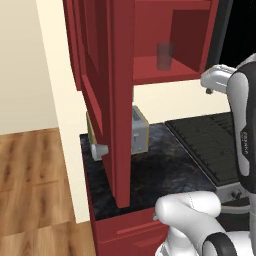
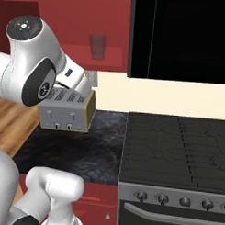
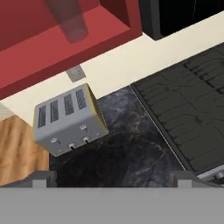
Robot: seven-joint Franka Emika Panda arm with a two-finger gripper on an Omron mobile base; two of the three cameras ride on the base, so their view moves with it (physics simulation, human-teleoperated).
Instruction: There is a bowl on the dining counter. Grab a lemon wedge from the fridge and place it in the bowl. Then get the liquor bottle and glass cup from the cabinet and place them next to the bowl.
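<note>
Left base view, left to right: cabinet [image 1: 107, 75] door swung open, then the glass [image 1: 164, 56] upright on its shelf — light, slick, breakable, best pinched around mid-wall. Gripper [image 3: 112, 177] hangs empty, jaws spread wide, above the toaster [image 3: 68, 118].

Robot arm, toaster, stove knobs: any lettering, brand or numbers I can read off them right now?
Robot arm: a small vertical line of light lettering on a black strip, reading FRANKA.
Toaster: no text, only knobs and levers.
Stove: knobs along the front, no legible markings.
Cabinet and glass cup: no text.
</note>
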